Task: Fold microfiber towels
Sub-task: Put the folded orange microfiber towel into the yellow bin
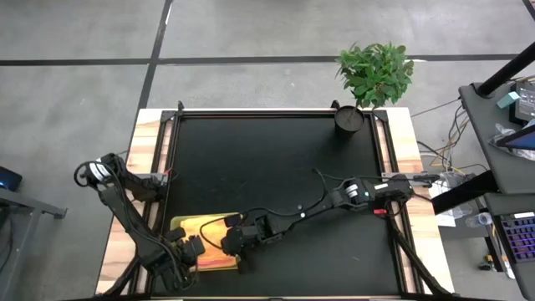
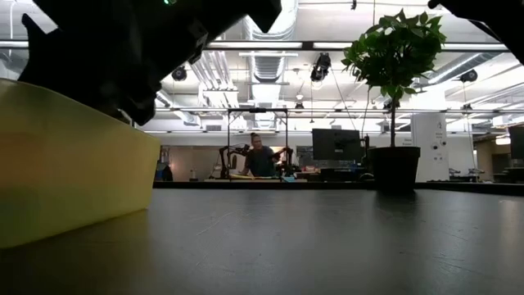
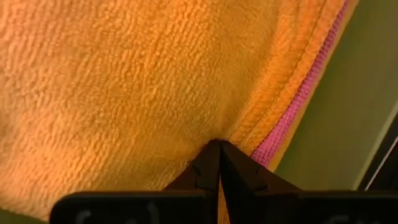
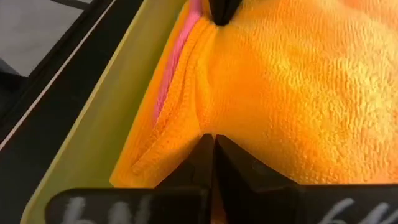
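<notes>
An orange microfiber towel (image 3: 137, 81) (image 4: 292, 87) lies in the lime-green tray (image 1: 177, 224) at the table's near left. A pink towel's edge (image 3: 292, 118) (image 4: 177, 56) shows under it, along the tray wall (image 4: 106, 106). Both grippers are down in the tray. My left gripper (image 3: 219, 144) (image 1: 199, 251) is shut with its tips in the orange cloth. My right gripper (image 4: 211, 138) (image 1: 230, 244) is shut on the same towel a little farther along, and the left gripper's tip (image 4: 221, 12) shows beyond it. In the low view, dark arm parts (image 2: 123, 49) hang over the tray (image 2: 74, 164). My left gripper pinches the orange towel right beside its stitched hem (image 3: 252, 130), steeply from above. The cloth puckers toward the tips. How many layers it has I cannot tell. The towel rests on the pink one in the tray. My right gripper pinches a ridge of the orange towel near its edge (image 4: 198, 121), slanting down from the table's right side. Creases run toward the tips. The towel lies in the tray, slack around the hold.
A potted plant (image 1: 374, 79) (image 2: 397, 98) stands at the table's far right corner. The black mat (image 1: 276, 167) stretches from the tray to the far edge. A person sits at a bench (image 2: 260, 160) in the room beyond the table.
</notes>
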